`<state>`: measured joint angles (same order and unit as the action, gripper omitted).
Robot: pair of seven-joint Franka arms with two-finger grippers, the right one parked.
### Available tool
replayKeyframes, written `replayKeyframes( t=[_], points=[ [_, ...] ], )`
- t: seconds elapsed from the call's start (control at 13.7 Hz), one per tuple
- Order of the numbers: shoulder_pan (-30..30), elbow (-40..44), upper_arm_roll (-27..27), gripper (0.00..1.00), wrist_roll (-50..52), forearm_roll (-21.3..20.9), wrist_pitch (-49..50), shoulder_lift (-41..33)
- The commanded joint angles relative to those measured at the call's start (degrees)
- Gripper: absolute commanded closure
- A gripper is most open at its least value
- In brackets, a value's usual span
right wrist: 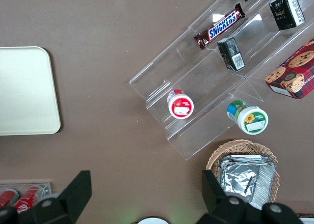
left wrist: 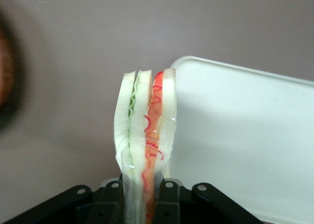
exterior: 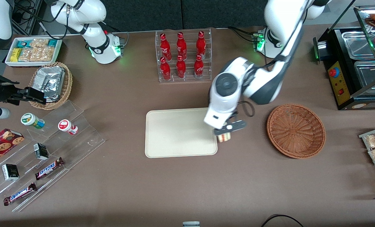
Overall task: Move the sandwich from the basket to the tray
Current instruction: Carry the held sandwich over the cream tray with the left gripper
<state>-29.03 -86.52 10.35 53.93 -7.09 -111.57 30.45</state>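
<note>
One sandwich (left wrist: 145, 140) was clamped on edge between the closed fingers of the gripper (exterior: 228, 128), long axis pointing away from the wrist. It hung just beside the tray (exterior: 174, 134) rim, on the basket (exterior: 296, 130) side, not yet over the tray.

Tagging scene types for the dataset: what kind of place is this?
Likely a mock snack kiosk: clear rack of red soda bottles, Snickers bars on acrylic steps, food warmer. Gripper holds the triangular white-bread sandwich at the cream tray.
</note>
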Motion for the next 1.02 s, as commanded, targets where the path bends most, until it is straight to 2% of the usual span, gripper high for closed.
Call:
replayKeyframes(
  t=[0.0, 0.44, 0.58, 0.73, 0.95],
  points=[
    [-1.91, 7.4, -0.69, 0.94, 0.48, -0.73, 1.0, 6.28],
    [-4.63, 8.73, -0.77, 0.93, -0.31, -1.17, -7.34, 11.21],
    [-5.78, 8.82, -0.95, 0.93, -0.66, -1.87, -8.31, 11.91],
    [-5.78, 8.73, -0.6, 0.93, -2.5, -4.5, -8.4, 12.7],
    [-5.96, 8.73, 0.01, 0.94, -3.73, -4.77, -8.58, 14.37]
  ],
)
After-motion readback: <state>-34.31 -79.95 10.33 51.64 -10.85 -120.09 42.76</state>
